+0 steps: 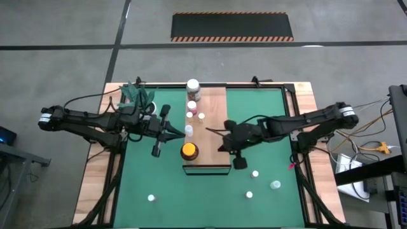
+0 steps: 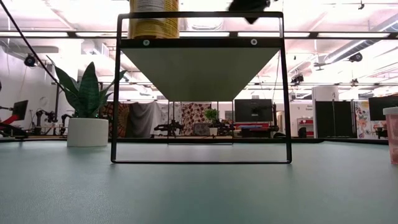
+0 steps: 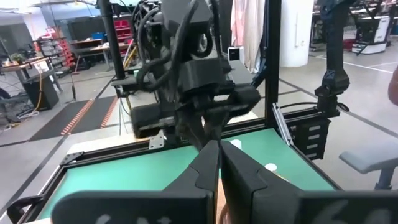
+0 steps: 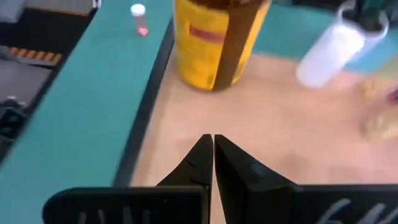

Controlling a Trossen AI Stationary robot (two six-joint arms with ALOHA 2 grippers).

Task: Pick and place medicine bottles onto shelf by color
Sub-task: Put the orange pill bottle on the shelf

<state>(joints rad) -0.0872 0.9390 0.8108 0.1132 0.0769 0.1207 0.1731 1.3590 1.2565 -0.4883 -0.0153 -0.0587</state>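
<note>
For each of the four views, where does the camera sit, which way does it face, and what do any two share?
High: overhead, straight down on the shelf, left gripper and right gripper, both shut.
Low: table height, level through the shelf's frame toward the room; a dark arm part at top.
Left wrist: past its own shut fingers toward the right arm.
Right wrist: over the shelf board, facing the amber jar.
Shared: the amber jar shows in the high, low and right wrist views.

green mat (image 1: 210,191), light-brown wooden shelf (image 1: 215,121) with dark front edge, amber jar (image 1: 189,151) with yellow label and orange-yellow lid, white-capped bottles (image 1: 255,173), black-and-orange striped floor panel (image 1: 232,27), dark arms
</note>
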